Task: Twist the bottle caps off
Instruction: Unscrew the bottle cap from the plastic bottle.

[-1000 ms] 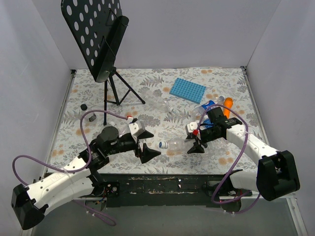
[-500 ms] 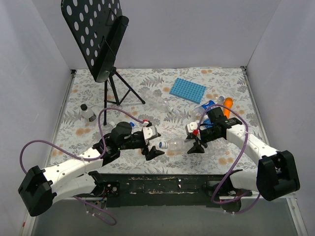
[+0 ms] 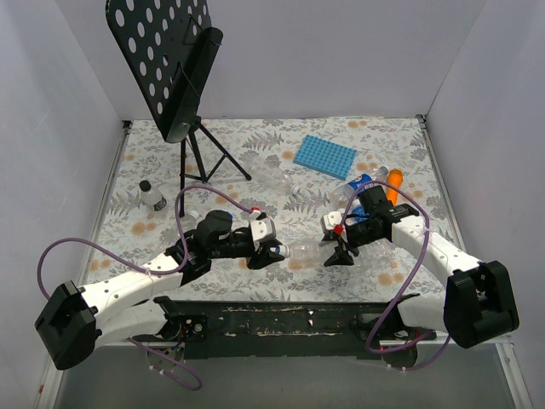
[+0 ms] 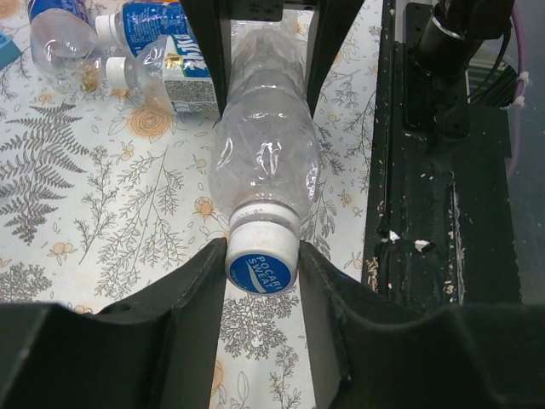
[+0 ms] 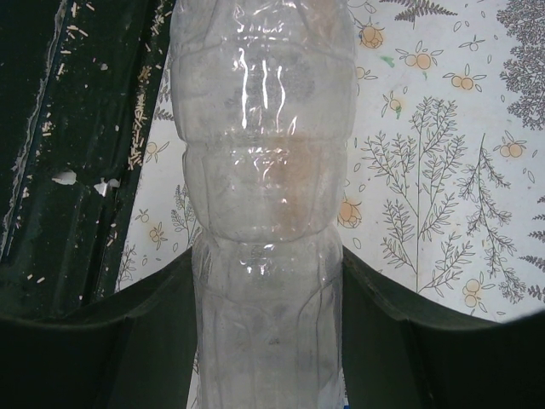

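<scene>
Left wrist view: left tool (image 3: 266,253) pinches the cap (image 4: 261,266) of the clear bottle (image 5: 264,170), held level near the counter's (image 3: 255,141) near edge; right tool (image 3: 338,247) clamps its body; best to twist about the neck axis, body held firm.

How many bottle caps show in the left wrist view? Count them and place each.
3. The blue-topped cap on the clear bottle is gripped by the left gripper; two white caps sit upper left on labelled bottles. Others may be hidden.

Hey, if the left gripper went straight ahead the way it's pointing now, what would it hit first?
The bottle cap, already pinched between its fingers. Right behind the cap comes the clear bottle it belongs to.
</scene>
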Available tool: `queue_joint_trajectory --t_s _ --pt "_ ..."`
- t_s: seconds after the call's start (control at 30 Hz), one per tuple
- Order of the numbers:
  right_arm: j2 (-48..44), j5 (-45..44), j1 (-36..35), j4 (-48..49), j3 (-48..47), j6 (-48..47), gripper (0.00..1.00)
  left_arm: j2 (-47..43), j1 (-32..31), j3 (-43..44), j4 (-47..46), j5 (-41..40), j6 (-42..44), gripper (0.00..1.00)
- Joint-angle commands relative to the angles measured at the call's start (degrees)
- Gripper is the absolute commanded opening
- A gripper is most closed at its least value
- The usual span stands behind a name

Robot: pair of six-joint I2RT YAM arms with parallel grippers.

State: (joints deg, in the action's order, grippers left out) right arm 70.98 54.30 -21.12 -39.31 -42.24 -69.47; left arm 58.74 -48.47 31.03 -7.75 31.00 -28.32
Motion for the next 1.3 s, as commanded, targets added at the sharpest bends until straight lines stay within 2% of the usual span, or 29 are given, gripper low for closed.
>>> queue_joint_trajectory --t_s 0.0,0.17,0.2,0.3,0.5,0.73,1.0,1.27 --pt "-0.58 1.24 0.03 -0.94 -0.21 -1.02 0.07 -0.29 0.04 2.37 -0.51 1.08 -0.95 0.32" --pt "-0.67 1.07 0.12 -0.95 -0.21 -1.02 0.07 -1.17 0.13 2.2 -0.34 0.99 -4.8 0.02" --pt "-0.75 1.07 -0.06 -0.94 -0.21 -0.93 0.07 -1.69 0.13 1.94 -0.25 0.64 -6.21 0.0" --pt "-0.76 0.98 0.03 -0.94 -0.21 -0.93 0.07 -4.06 0.22 1.14 -1.04 -1.99 -14.54 0.0" --pt "-1.02 0.98 0.03 -0.86 -0.21 -0.75 0.07 -5.83 0.83 4.12 6.68 -14.73 -44.67 0.0" --pt "-0.84 1.16 -0.06 -0.77 -0.3 -0.66 0.07 -2.42 0.92 5.62 12.66 -15.89 -76.06 0.0" --pt "-1.28 1.07 0.03 -0.86 -0.21 -0.66 0.07 0.67 1.09 8.96 12.93 -14.04 -91.2 0.0" --pt "-1.81 0.98 0.03 -0.77 -0.04 -0.58 0.07 1.29 1.09 10.55 15.92 -14.83 -93.24 0.0"
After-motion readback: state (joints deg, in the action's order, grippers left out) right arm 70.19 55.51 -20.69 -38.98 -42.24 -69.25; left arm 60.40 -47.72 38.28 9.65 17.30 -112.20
